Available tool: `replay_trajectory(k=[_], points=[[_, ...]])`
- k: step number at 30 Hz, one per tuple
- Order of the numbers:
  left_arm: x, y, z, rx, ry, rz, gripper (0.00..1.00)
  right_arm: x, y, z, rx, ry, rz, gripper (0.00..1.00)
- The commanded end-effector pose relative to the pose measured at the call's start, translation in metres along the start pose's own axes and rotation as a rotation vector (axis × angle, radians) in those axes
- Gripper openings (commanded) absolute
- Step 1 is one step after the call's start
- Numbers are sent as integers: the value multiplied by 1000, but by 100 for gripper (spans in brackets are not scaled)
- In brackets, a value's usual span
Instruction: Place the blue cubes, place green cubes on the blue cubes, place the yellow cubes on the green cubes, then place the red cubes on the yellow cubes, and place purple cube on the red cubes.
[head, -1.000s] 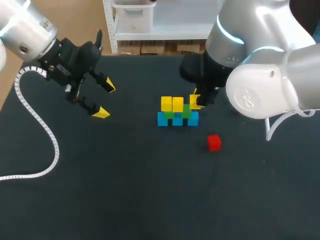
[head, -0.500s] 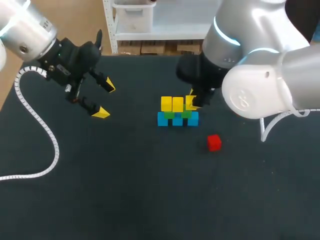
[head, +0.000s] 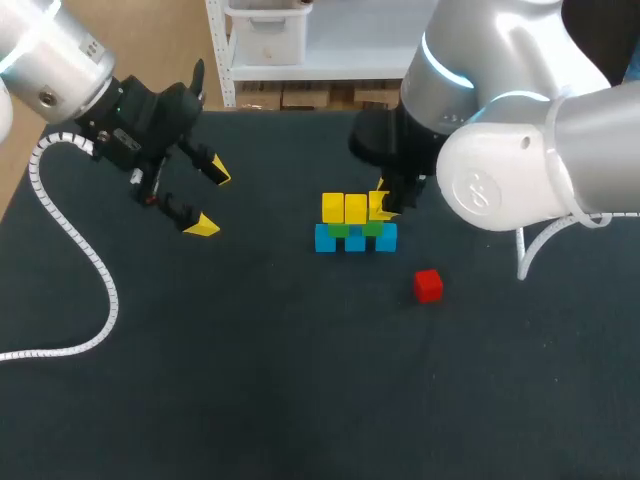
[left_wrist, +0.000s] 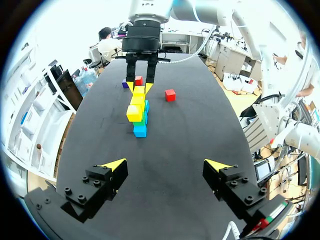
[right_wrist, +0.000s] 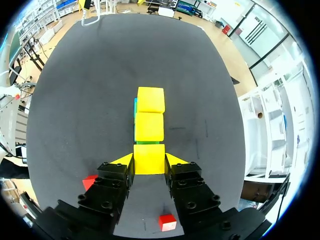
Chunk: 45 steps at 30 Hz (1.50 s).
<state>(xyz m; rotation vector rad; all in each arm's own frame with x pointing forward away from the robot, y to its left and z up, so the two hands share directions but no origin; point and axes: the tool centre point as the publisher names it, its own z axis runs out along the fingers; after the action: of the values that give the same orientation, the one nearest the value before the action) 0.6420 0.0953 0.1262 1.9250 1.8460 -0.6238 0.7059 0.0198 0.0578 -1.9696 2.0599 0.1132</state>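
Right wrist view shows the right arm's fingers (right_wrist: 116, 175) closed on a yellow cube (right_wrist: 149, 158), one finger against each side face. They hold it in line with the two placed yellow cubes (right_wrist: 149, 126) just ahead. A sliver of green cube (right_wrist: 147, 142) shows between the held cube and its neighbour.

In the head view the row of blue cubes (head: 355, 241) lies in the middle of the surface (head: 300, 380) with the green ones on top. The held cube is at the row's right end, level with the other yellows. The yellow layer is therefore the step in hand, and this looks like its last cube. Whether it already rests on the green below, I cannot tell.

The next move calls for setting it flush, opening the fingers without nudging the neighbours, and lifting straight off.

A red cube (head: 428, 285) lies near the stack. A second red cube (left_wrist: 138, 80) and the purple cube (left_wrist: 124, 84) lie beyond it. The left arm's fingers (left_wrist: 112, 170) are spread wide and empty, well apart from the stack.
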Motion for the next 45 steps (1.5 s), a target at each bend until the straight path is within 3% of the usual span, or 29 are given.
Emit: replay_trajectory(k=[1, 45], points=[[1, 0, 0, 0, -1, 2, 100, 1, -2, 1, -5, -2, 1, 0], [1, 0, 0, 0, -1, 2, 100, -2, -3, 6, -21, -9, -3, 0]])
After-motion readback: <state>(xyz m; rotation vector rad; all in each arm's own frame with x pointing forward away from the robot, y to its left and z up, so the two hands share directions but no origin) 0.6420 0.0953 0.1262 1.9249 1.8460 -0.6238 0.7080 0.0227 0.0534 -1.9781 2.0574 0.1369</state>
